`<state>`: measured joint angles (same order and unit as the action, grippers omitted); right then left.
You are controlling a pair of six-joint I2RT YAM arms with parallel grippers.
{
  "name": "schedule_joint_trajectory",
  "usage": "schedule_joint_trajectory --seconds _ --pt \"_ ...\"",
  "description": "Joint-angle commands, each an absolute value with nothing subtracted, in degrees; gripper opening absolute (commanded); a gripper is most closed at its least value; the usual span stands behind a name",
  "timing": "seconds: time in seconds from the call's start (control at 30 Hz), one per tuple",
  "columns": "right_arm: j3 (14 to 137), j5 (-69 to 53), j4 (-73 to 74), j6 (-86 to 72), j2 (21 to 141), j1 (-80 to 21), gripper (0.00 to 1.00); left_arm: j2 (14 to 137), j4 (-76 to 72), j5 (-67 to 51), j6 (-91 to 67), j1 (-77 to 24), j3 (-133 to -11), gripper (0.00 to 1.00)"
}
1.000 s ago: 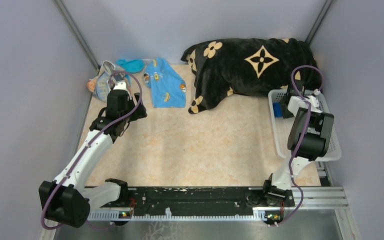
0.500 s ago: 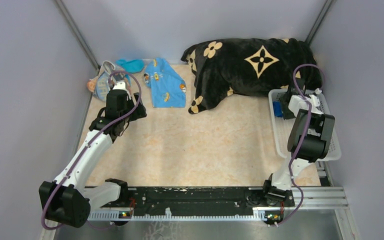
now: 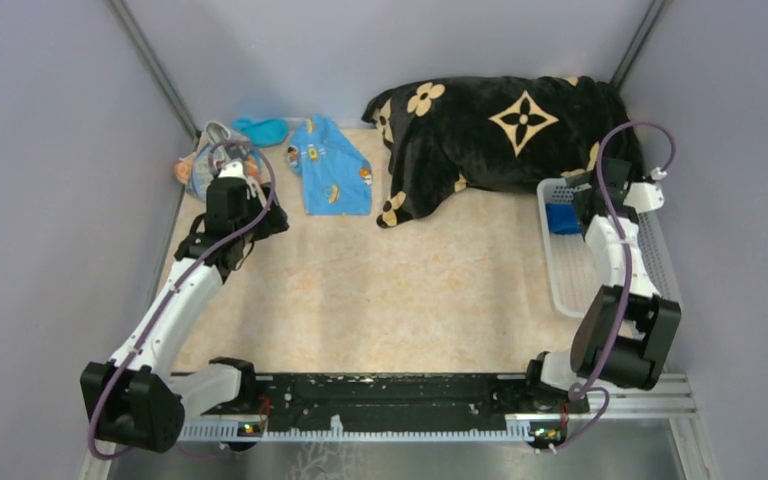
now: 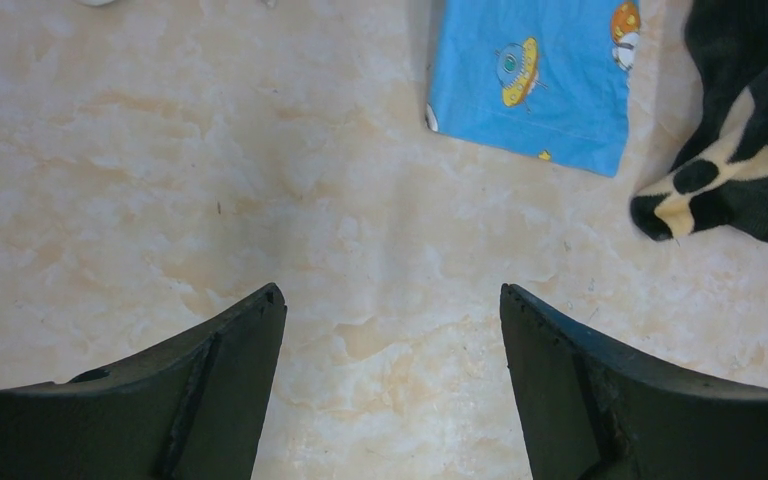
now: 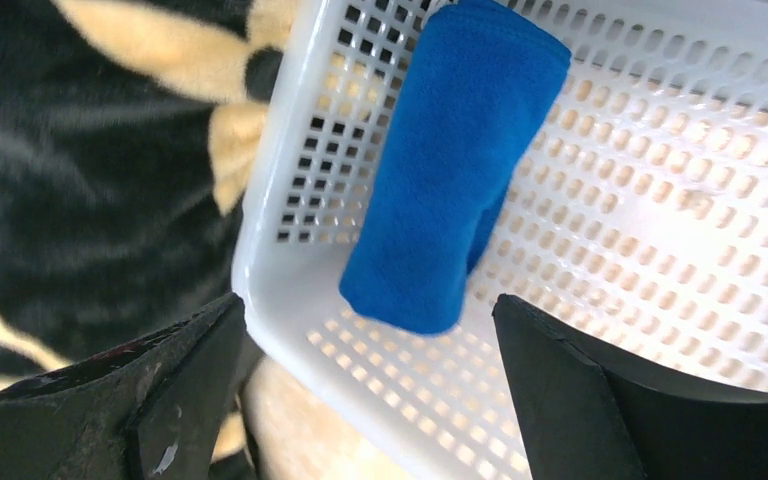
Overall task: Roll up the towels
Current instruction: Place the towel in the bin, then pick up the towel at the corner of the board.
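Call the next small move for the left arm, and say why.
Probably ease the left gripper forward to the near edge of the cartoon towel and pinch it. The blue roll lies in the basket, clear of the open right gripper, so that one looks done. The left gripper hangs open over bare table, with the cartoon towel spread unrolled just ahead.
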<state>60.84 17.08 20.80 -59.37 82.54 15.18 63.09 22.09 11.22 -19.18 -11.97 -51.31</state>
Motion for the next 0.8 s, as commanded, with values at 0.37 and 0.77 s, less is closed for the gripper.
schedule_joint_trajectory --seconds 0.37,0.77 --pt "43.01 -5.88 8.93 -29.44 54.91 10.08 0.94 85.55 9.77 2.09 -37.97 8.38 -60.76 0.82" --pt "41.41 -16.13 6.78 -25.13 54.09 4.22 0.93 113.50 4.14 6.50 -32.38 8.81 -82.09 0.79"
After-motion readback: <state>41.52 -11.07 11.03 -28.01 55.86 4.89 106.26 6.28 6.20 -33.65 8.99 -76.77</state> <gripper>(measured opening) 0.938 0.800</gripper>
